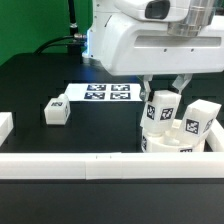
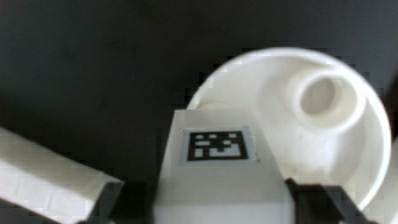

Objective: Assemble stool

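My gripper (image 1: pixel 163 97) is shut on a white stool leg (image 1: pixel 161 110) with a black-and-white tag, holding it upright over the round white seat (image 1: pixel 160 147) at the exterior view's right. In the wrist view the held leg (image 2: pixel 219 150) fills the space between both dark fingers (image 2: pixel 107 200), and the seat (image 2: pixel 267 75) with a round hole (image 2: pixel 326 97) lies just beyond it. A second tagged leg (image 1: pixel 197 121) stands on the seat, slightly tilted. A third leg (image 1: pixel 57 111) lies loose on the black table at the left.
The marker board (image 1: pixel 105 93) lies flat behind the middle of the table. White border rails run along the front (image 1: pixel 90 166), the left (image 1: pixel 5 125) and the right (image 1: pixel 216 140); the seat sits in the front right corner. A rail (image 2: pixel 45 175) shows beside the held leg.
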Motion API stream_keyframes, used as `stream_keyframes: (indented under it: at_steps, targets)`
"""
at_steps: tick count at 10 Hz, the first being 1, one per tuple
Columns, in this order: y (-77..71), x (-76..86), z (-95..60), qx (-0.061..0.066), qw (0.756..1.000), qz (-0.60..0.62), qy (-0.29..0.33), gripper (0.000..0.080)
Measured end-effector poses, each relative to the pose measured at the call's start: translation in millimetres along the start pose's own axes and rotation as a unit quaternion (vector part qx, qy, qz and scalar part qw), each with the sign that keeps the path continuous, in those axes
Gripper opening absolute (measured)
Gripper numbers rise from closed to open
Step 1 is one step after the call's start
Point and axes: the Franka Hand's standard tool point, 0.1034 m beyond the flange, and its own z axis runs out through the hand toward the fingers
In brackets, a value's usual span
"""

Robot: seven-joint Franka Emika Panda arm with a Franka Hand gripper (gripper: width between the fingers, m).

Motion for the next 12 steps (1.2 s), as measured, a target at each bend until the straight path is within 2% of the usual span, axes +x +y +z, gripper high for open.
stream_keyframes:
  at_steps: [4,5,7,9,10,11,12]
  targets:
    - [-1.5,0.6,-0.2,0.002,0.995,0.104,0.000,0.0337]
    - [-1.6,0.8,-0.1,0.008,0.987,0.162,-0.001,0.0337]
    - [1.4,-0.1,1.0,0.046,0.956,0.289,-0.007,0.0337]
    - [-0.2,0.7,0.9,0.064,0.926,0.371,-0.013,0.0337]
    - [-2.4,2.9,0.1,0.061,0.917,0.394,-0.009,0.0337]
    - [-11.6,6.2,-2.0,0.058,0.913,0.403,-0.005,0.0337]
    - [-9.3,5.9,-1.7,0.061,0.894,0.444,-0.008,0.0337]
